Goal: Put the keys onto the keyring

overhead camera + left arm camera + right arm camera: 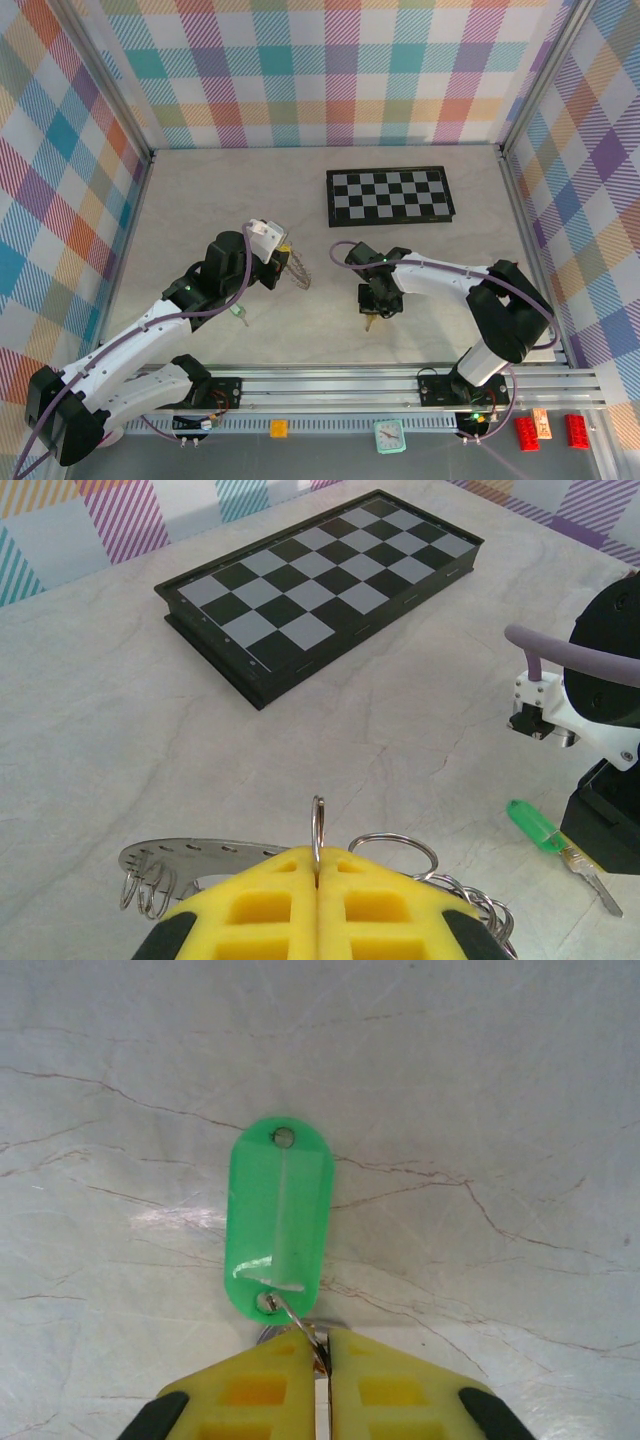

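Our left tool [318, 865] is clamped shut on the keyring [190, 858]. Our right tool [322, 1348] is slightly open, astride the metal end of one green key [280, 1215]. That key lies flat on the table [500, 1080], its long axis pointing straight away from the tool. What is probably the other key [238, 312] rests near the left arm. Neither key is threaded yet.

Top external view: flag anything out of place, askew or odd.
Nothing spilled or damaged. One thing stands out: a green key lies loose on the table beside the left arm, apart from the keyring pinched in the left hand, so it looks stray. The other key is between the open fingers of the right hand.
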You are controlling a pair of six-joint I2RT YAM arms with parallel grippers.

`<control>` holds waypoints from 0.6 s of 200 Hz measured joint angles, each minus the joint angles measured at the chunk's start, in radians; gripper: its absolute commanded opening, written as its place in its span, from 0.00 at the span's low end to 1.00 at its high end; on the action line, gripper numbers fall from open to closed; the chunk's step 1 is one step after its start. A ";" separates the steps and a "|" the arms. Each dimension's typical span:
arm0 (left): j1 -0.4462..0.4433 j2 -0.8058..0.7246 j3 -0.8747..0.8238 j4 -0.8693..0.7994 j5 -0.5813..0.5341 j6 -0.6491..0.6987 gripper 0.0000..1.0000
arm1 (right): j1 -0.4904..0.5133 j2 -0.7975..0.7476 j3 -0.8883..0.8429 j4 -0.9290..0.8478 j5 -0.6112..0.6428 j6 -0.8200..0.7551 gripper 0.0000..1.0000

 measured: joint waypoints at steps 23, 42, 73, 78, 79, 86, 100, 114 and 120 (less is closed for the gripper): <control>0.000 0.000 0.000 0.000 0.000 0.000 0.00 | 0.000 -0.005 0.009 0.001 0.000 -0.010 0.08; 0.000 0.000 0.000 0.000 0.000 0.000 0.00 | 0.000 -0.006 0.010 0.001 -0.001 -0.015 0.12; 0.000 0.001 0.000 0.000 0.000 0.000 0.00 | 0.000 -0.005 0.010 0.005 -0.004 -0.029 0.16; 0.000 0.001 0.000 0.000 0.000 0.000 0.00 | 0.000 -0.004 0.010 0.005 -0.004 -0.030 0.16; 0.000 0.001 0.000 0.000 0.000 0.000 0.00 | 0.000 -0.003 0.010 0.005 -0.004 -0.030 0.16; 0.000 0.001 0.000 0.000 0.000 0.000 0.00 | 0.000 -0.001 0.010 0.005 -0.003 -0.031 0.16; 0.000 0.001 0.000 0.000 0.000 0.000 0.00 | 0.000 0.003 0.010 0.004 -0.003 -0.033 0.16; 0.000 0.001 0.000 0.000 0.000 0.000 0.00 | 0.000 0.003 0.012 0.002 -0.002 -0.033 0.15; 0.000 0.001 0.000 0.000 0.000 0.000 0.00 | 0.000 0.004 0.014 0.000 -0.001 -0.033 0.15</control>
